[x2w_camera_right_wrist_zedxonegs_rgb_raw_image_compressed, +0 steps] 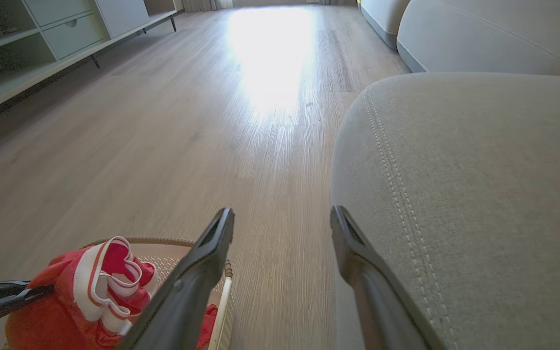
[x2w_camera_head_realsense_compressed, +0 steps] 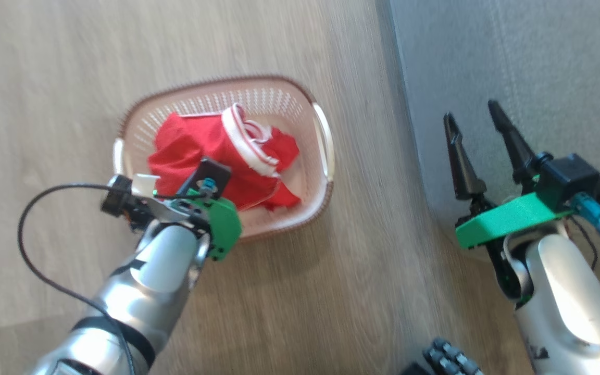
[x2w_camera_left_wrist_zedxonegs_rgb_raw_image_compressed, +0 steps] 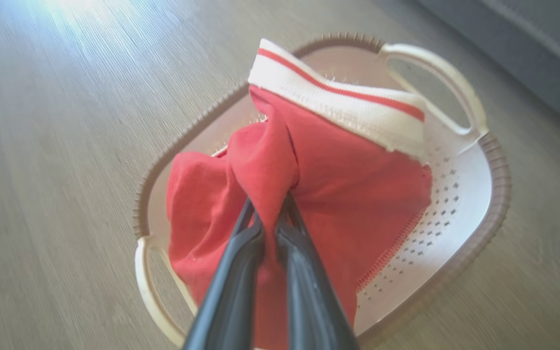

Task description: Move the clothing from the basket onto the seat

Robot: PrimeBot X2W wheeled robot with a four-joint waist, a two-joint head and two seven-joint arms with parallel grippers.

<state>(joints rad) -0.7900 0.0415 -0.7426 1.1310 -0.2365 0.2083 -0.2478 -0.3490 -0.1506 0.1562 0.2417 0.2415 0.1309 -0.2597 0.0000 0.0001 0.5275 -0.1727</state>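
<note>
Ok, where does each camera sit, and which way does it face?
Head view: on the head, facing down at basket, floor, seat; left arm, right arm show.
Left wrist view: left wrist, looking along left gripper, shut on clothing, into basket.
Right wrist view: right wrist, facing along floor beside seat; right gripper open.
Shared: all three show basket and clothing.

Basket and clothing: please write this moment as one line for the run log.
left end effector: shut on clothing | clothing: bunched, in basket | right end effector: open, at seat edge
</note>
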